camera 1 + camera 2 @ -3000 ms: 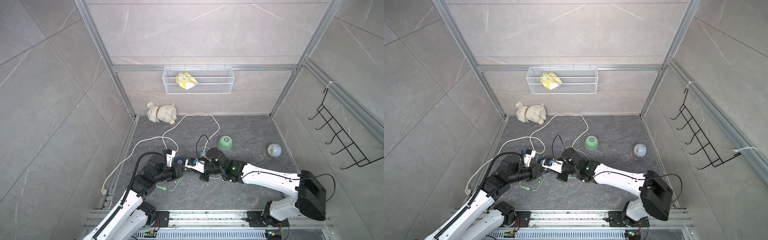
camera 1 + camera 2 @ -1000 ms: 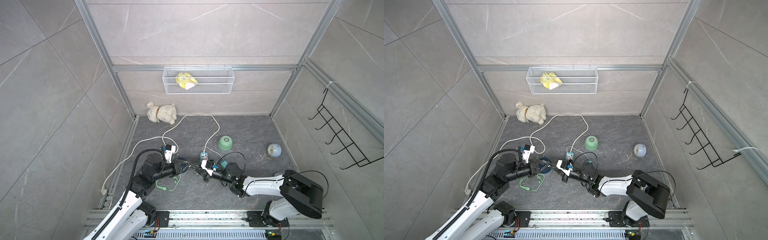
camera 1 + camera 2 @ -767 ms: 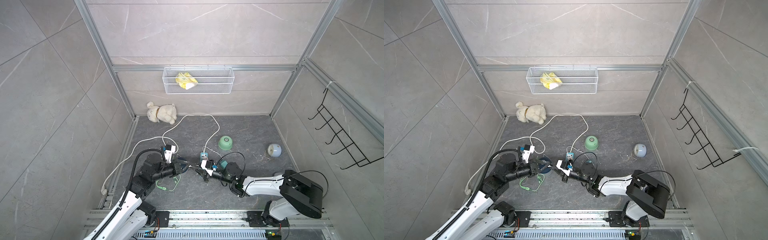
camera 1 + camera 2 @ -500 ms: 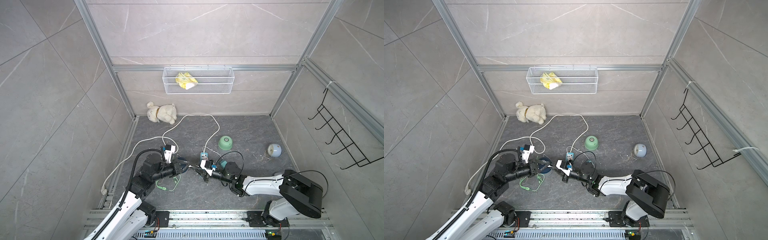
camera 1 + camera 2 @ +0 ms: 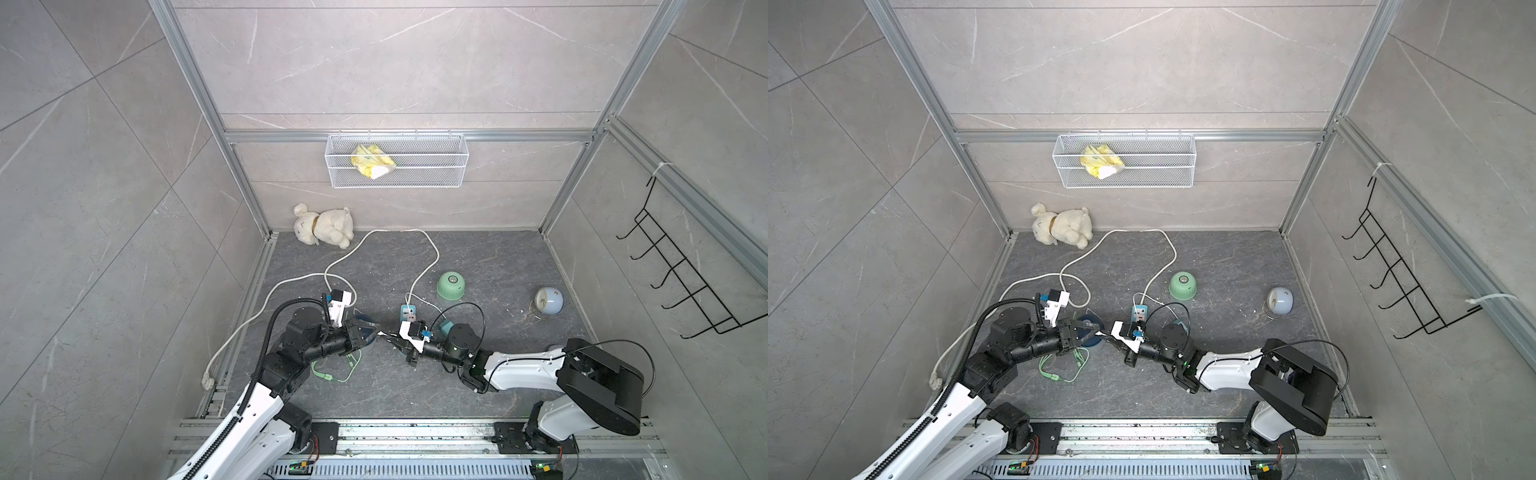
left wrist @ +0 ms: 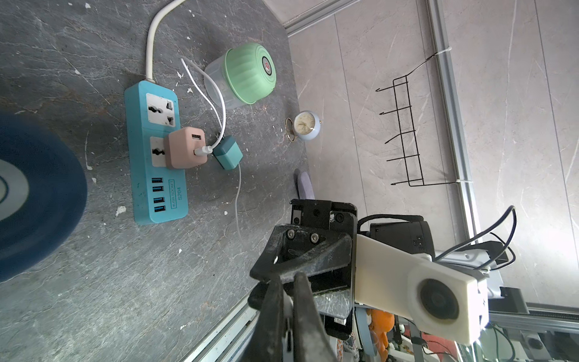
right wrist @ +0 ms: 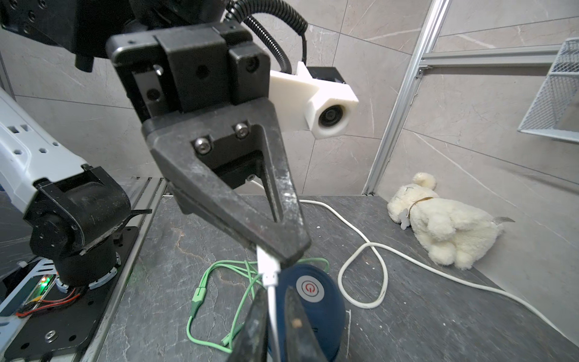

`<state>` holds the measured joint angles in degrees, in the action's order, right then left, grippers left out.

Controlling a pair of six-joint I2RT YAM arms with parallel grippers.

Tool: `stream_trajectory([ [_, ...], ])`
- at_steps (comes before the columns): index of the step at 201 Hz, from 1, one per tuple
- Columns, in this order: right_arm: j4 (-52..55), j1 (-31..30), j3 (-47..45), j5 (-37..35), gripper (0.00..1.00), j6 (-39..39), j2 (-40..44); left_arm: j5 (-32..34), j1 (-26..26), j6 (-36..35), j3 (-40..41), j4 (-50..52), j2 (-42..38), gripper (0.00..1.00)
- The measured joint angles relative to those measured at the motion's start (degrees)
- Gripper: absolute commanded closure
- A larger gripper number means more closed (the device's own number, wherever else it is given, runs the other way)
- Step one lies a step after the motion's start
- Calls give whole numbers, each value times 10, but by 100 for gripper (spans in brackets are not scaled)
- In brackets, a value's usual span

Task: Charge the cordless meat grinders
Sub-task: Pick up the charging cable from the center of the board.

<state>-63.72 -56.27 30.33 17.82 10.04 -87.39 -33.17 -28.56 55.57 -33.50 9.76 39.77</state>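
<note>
right hand (image 7: 275, 308) slightly open around white cable (image 7: 268, 269); left hand (image 7: 289, 250) pinches it over navy grinder (image 7: 316, 313).

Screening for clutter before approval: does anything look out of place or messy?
Yes. A thin green cable lies in a loose tangle beside the navy blue dome-shaped grinder, a cream plush dog lies slumped in the back corner, and white flecks dot the grey floor.

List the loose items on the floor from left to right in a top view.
plush dog → navy blue grinder → blue power strip → mint green grinder → pale blue clock. The green cable is left out because it overlaps the dog and the navy blue grinder.
</note>
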Motion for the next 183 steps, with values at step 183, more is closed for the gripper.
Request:
stream_trajectory([
  [183, 0, 0, 1, 7, 82, -7, 0, 1, 0, 0, 0, 5, 3, 100],
])
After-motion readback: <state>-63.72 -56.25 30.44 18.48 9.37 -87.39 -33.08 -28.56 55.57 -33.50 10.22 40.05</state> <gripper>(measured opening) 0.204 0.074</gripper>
